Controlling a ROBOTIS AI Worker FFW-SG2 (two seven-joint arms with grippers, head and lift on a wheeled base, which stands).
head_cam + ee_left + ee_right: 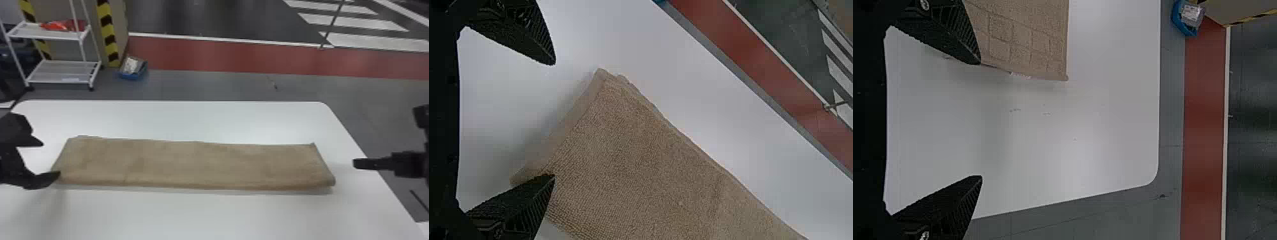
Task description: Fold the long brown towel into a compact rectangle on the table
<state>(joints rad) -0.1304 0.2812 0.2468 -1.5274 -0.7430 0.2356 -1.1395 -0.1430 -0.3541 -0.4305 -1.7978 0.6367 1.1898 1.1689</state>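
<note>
Left side of worktop [207, 217], left end effector [51, 158] spread apart at brown towel's [191, 162] left end, towel flat in a long strip mid-worktop, right end effector [358, 163] apart, right of towel.

Soft, bright light seems to fall from overhead on the bench [198, 118]. In the head view, faint shadow rims the towel's [191, 162] six o'clock edge, another smudges eight o'clock; dark floor [191, 16] gleams dully at twelve.
</note>
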